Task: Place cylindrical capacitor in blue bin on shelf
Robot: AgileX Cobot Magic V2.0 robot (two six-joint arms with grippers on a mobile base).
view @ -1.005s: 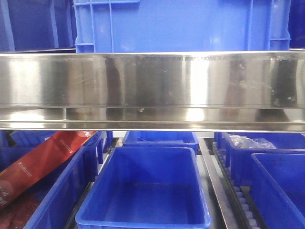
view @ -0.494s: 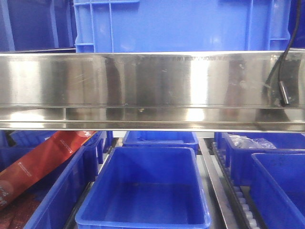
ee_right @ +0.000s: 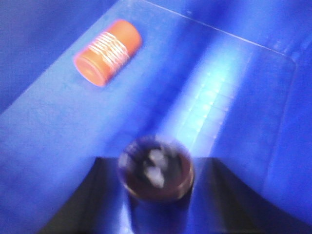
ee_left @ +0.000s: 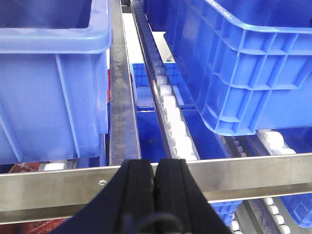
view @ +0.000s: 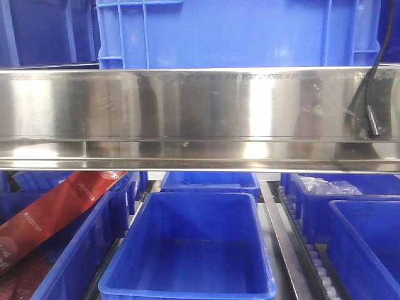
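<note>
In the blurred right wrist view an orange cylinder [ee_right: 108, 51] lies on its side on the floor of a blue bin [ee_right: 234, 97], ahead and to the left of the right gripper [ee_right: 156, 168], long axis slanting away rightward. That gripper holds a dark round object; its jaw gap is unreadable. The left gripper [ee_left: 156, 170] is closed, empty, at the shelf [ee_left: 253, 173] beam.

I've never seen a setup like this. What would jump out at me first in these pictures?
Probably the wide mirror-bright steel beam of the shelf cutting across the front view, with blue bins packed above and below it. Next, in the blurry right wrist view, an orange cylinder lying on its side on a bin's blue floor. A red package leans in the lower-left bin.
</note>
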